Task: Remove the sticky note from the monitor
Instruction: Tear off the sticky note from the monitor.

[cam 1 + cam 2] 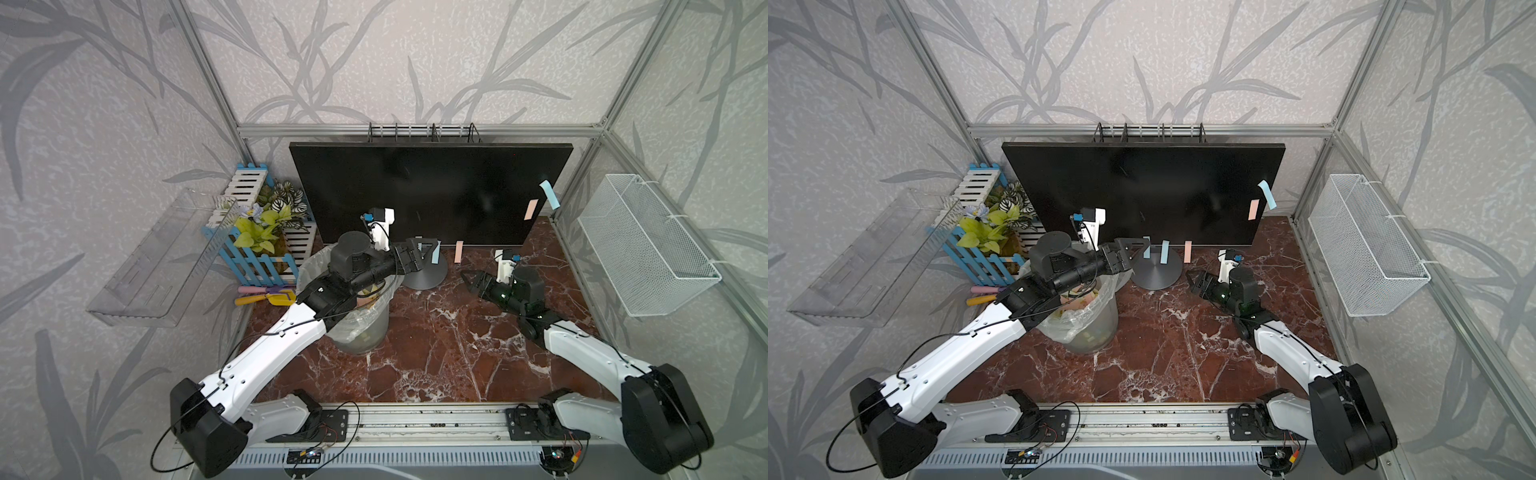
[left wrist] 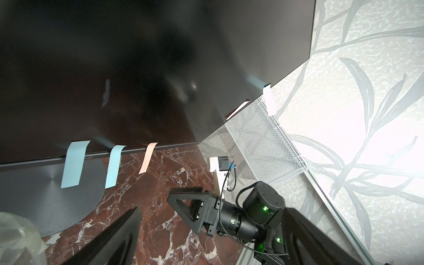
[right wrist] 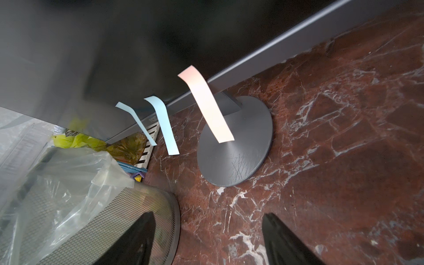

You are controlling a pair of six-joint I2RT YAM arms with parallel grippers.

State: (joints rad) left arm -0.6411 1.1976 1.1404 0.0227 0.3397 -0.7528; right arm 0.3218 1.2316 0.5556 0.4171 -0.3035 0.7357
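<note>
while three sticky notes hang from the lower edge of the monitor (image 1: 415, 183), the leftmost blue note (image 1: 1147, 248) is judged the one in hand. it is a narrow strip, long axis running downward, its top end stuck to the frame and its tail free above the grey foot (image 1: 430, 276) and the surface (image 1: 415, 353). it lies just ahead of the left claw (image 1: 1136, 249), toward the robot's right, well below tip height; contact cannot be confirmed. that claw is spread wide and holds nothing. the right claw (image 1: 466, 281) sits lower, clear of the surface, well apart from the blue note, jaws parted and empty, with the pink note (image 3: 206, 107) ahead of it. judgement: the left arm is nearer; its jaws should close across the strip's flat faces, near the stuck end.
</note>
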